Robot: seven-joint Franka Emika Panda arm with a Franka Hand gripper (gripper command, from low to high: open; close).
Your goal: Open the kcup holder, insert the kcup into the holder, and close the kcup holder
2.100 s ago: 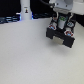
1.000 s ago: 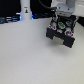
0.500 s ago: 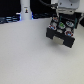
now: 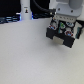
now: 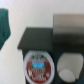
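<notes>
The black boxy kcup holder (image 4: 63, 38) stands at the exterior view's right, under the white arm. My gripper (image 4: 62, 25) hangs right over it. In the wrist view a kcup (image 5: 40, 65) shows large and close as a round lid with a red and white pattern, in front of the holder's black top (image 5: 39, 38). The gripper appears open. The frames are too blurred to show whether the holder's fronts are open.
A tall white bottle-like post (image 4: 24, 10) stands at the back on the exterior view's left. The pale table (image 4: 25, 55) spreads in front of it. The wrist view shows a teal object (image 5: 4, 25), a grey panel (image 5: 67, 22) and a round white shape (image 5: 70, 66).
The gripper has stayed over the holder. It sat slightly higher one second ago and has come down a little since.
</notes>
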